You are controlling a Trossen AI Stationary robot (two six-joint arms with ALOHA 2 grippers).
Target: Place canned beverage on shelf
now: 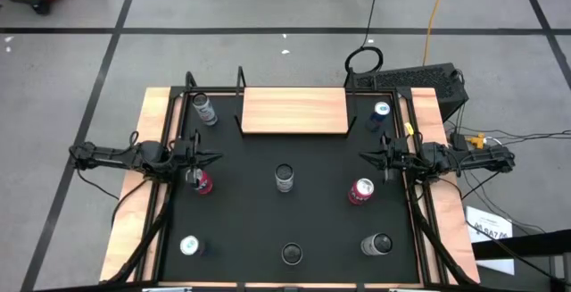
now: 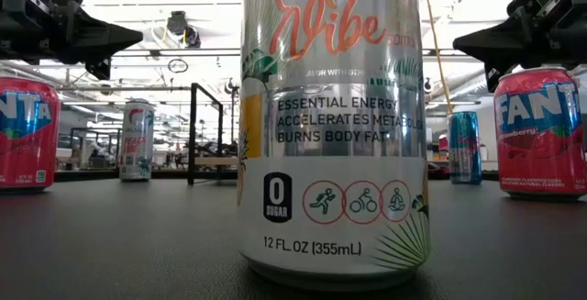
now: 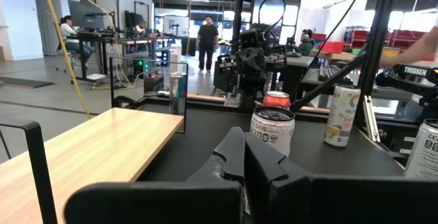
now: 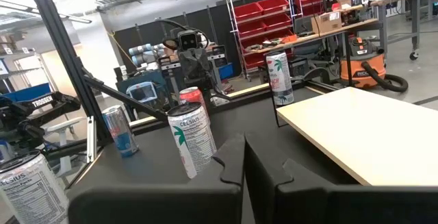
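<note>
My left gripper is closed and holds nothing; it hovers at the left side of the black mat. A red can stands just beside it, a little nearer to my base. My right gripper is also closed and empty. The shelf lies ahead of both grippers, between them. A silver can stands between my two grippers, well apart from each.
</note>
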